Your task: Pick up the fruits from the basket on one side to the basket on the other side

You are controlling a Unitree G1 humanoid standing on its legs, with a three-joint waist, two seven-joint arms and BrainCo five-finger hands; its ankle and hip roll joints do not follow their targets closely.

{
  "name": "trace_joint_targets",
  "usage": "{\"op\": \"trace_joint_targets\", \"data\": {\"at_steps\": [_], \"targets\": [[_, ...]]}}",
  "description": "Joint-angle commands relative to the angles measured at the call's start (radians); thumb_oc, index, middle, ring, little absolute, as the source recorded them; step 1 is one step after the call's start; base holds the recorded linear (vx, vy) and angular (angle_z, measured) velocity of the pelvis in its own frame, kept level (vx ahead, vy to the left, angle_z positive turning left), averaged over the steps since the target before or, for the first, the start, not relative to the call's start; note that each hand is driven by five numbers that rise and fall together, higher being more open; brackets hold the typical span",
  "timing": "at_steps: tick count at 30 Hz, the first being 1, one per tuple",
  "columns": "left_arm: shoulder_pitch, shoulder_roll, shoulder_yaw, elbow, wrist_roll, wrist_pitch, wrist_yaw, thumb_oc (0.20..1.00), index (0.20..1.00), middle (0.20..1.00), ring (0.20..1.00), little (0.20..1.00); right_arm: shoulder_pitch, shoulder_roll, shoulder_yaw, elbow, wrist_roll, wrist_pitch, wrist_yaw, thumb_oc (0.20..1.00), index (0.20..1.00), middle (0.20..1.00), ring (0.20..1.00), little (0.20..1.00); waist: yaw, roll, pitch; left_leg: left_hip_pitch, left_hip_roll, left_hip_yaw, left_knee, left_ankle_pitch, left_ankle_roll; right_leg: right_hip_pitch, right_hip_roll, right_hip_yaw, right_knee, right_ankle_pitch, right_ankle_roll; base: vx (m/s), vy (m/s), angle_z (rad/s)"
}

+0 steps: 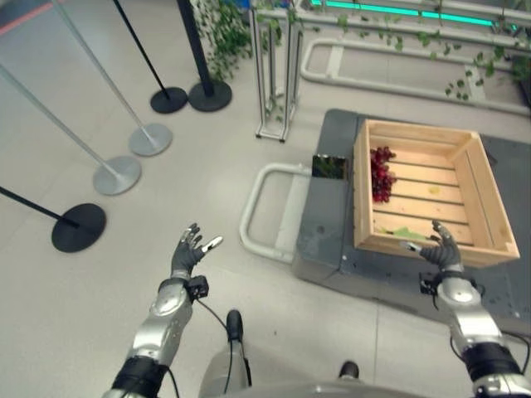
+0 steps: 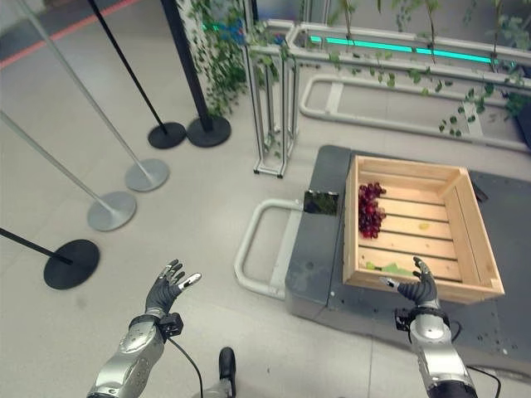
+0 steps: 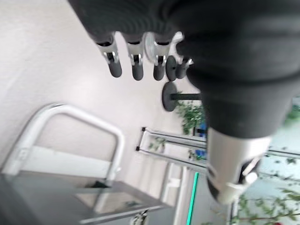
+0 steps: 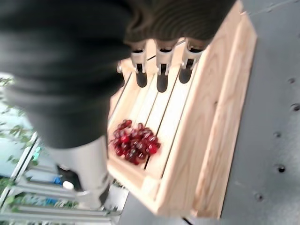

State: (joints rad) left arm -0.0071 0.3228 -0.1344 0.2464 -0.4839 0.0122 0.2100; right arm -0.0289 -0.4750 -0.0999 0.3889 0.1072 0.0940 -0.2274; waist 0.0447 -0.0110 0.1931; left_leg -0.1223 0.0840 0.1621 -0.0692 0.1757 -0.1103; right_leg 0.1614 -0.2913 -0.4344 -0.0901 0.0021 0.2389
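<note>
Grapes (image 1: 382,172), a dark red bunch, lie inside a wooden crate (image 1: 489,203) against its left wall, toward the far corner, and the right wrist view shows them resting on the slatted bottom (image 4: 135,144). Something green (image 1: 404,233) lies flat on the slats near the crate's front wall, and a small yellowish spot (image 1: 434,190) sits mid-floor; what either one is cannot be told from here. The crate stands on a dark grey platform (image 1: 332,240) with a white tubular handle (image 1: 257,207) at its left end. The right hand (image 1: 440,251) hovers at the crate's front wall with its fingers spread and relaxed, holding nothing, the fingertips (image 4: 161,80) pointing over the slats well short of the grapes. The left hand (image 1: 189,251) hangs over the bare floor (image 1: 166,199), well apart from the platform, fingers likewise straight and loosely fanned, empty. Off to the far left stand barrier posts on round bases, black (image 1: 79,227) and silver (image 1: 116,175), and a narrow white metal frame (image 1: 276,75) stands beyond the platform beside trailing green plants (image 1: 222,33).
</note>
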Motion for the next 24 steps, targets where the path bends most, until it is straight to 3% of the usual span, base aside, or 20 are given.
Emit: {"op": "trace_joint_targets", "data": {"at_steps": [1, 24], "targets": [[-0.015, -0.012, 0.012, -0.046, 0.031, -0.029, -0.012, 1.000, 1.000, 1.000, 1.000, 1.000, -0.001, -0.022, -0.041, -0.063, -0.026, -0.034, 0.001, 1.000, 1.000, 1.000, 1.000, 1.000, 0.014, 0.002, -0.040, 0.019, -0.028, 0.002, 0.074, -0.177, 0.029, -0.048, -0.051, 0.005, 0.109, -0.027, 0.023, 0.03, -0.021, 0.06], [0.040, -0.022, 0.030, -0.033, -0.010, -0.036, -0.040, 1.000, 1.000, 1.000, 1.000, 1.000, 0.133, 0.092, -0.034, -0.108, 0.007, -0.072, 0.042, 1.000, 1.000, 1.000, 1.000, 1.000, 0.003, 0.019, -0.107, 0.064, -0.012, 0.011, 0.068, -0.170, 0.013, 0.006, -0.024, -0.008, 0.090, -0.027, 0.016, 0.01, -0.022, -0.01]]}}
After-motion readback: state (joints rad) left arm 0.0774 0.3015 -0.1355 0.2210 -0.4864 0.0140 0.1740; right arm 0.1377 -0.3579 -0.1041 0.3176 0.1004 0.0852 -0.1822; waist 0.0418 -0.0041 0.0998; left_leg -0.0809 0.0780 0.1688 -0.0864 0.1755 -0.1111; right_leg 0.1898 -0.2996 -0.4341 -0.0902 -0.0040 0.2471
